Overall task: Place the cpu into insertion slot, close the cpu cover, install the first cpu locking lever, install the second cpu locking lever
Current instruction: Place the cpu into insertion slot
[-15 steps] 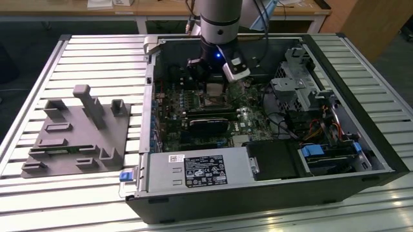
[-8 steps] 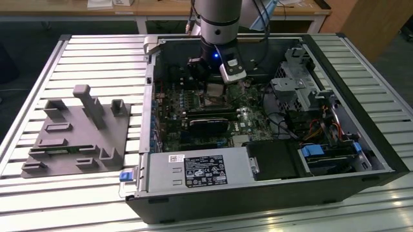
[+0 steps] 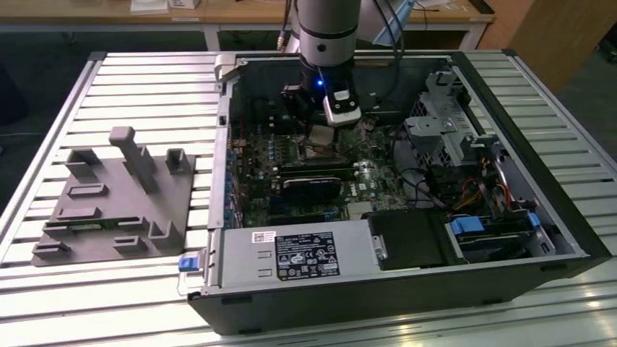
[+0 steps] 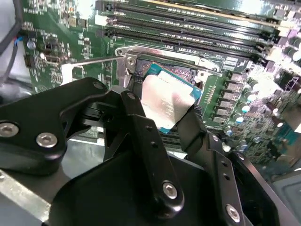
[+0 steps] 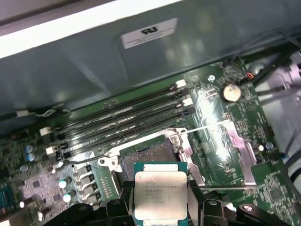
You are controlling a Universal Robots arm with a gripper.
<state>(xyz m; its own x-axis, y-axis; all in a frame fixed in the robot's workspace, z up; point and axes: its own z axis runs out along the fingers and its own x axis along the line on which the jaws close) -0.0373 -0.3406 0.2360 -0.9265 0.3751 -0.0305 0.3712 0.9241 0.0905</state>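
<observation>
My gripper is shut on the cpu, a pale silver square chip pinched by its two edges between the black fingers. The chip hangs level just above and beside the insertion slot, a dark square socket with a silvery rim on the green board. In the second wrist view the cpu covers part of the insertion slot. The cpu cover lies swung open next to the socket, and thin wire levers stick out. In the exterior view the gripper is down inside the computer case.
Long black memory slots run close behind the socket, below the case wall. A coin battery sits beyond the cover. A drive cage and power supply crowd the case; a grey fixture stands on the slatted table.
</observation>
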